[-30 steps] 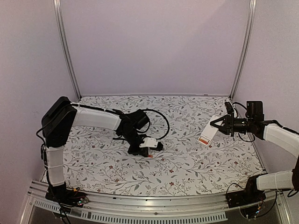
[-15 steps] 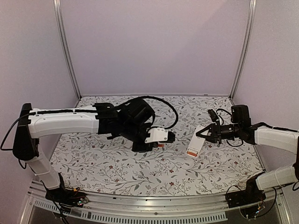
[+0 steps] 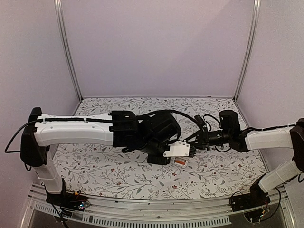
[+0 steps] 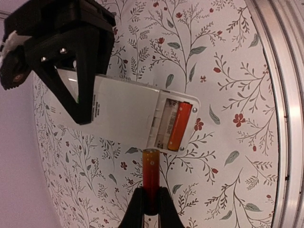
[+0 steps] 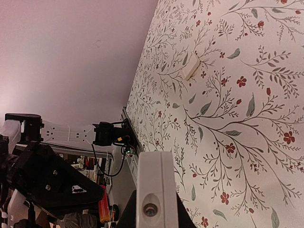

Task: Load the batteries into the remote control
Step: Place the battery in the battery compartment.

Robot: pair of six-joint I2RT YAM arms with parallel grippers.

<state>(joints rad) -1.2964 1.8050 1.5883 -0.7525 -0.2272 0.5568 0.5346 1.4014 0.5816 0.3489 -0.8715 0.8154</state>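
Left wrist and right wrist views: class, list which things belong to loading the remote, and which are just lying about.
Belonging: remote control in the right pincer; first battery seated in its open compartment; second battery in the left pincer.
Lying about: small white flat piece on the floral cloth.

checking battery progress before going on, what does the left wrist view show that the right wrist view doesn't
Only the left wrist view: the remote control's open compartment, with one battery seated in it.
Only the right wrist view: a small white piece lying alone on the table.
Both: the remote control held in the right gripper, and the second battery held in the left gripper.
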